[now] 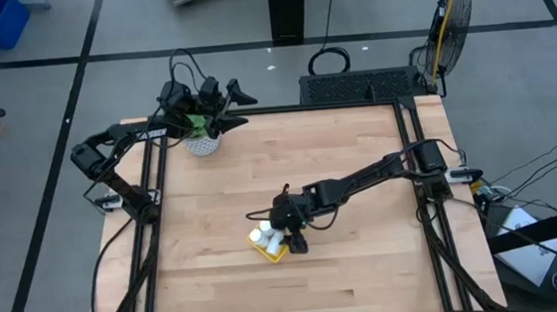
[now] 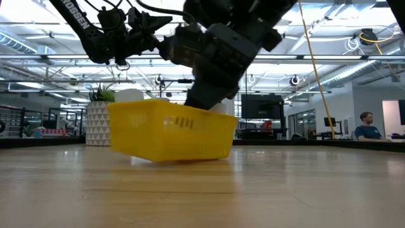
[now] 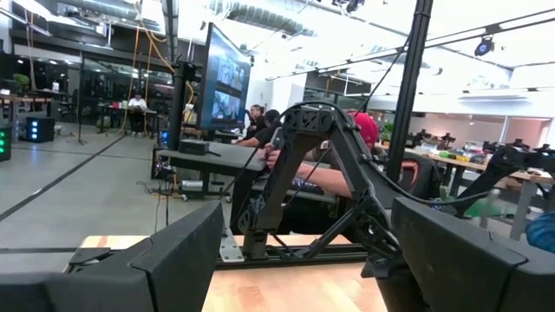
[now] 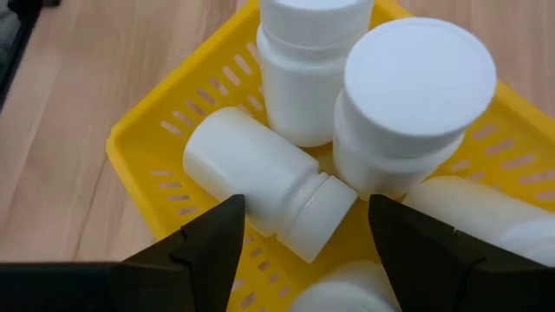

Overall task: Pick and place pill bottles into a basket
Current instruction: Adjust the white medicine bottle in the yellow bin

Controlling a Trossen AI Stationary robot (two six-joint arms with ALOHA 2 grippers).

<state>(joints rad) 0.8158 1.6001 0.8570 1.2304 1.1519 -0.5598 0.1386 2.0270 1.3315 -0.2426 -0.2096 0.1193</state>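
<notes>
Placement stage, near its end — right pincer [image 4: 299,238] poised directly over the yellow basket [image 4: 143,160], jaws parted and holding nothing, a lying pill bottle [image 4: 260,178] showing between the fingertips. Basket stationed on the worktop [image 1: 366,259] a little short of the middle toward the front edge, slightly tipped in the low view with one end off the wood. Pill bottles all inside the basket as far as visible: two upright [image 4: 408,95], the rest lying; exact count in the wrist view uncertain at the lower rim. No bottle seen loose on the wood in the high view.

Judged step: release into the basket just made, or a nudge to a fallen bottle — cannot tell which. Next move calls for a straight lift clear of the basket without snagging its rim or toppling the upright bottles.

Left pincer [image 1: 216,99] parked at the rear left corner of the worktop, jaws wide, empty, just beside a white patterned plant pot [image 1: 202,142] — well apart from the work, no obstruction. Floor fan [image 1: 450,18] beyond the rear right corner. People seated in the room behind, some close by beyond the worktop's right edge.
</notes>
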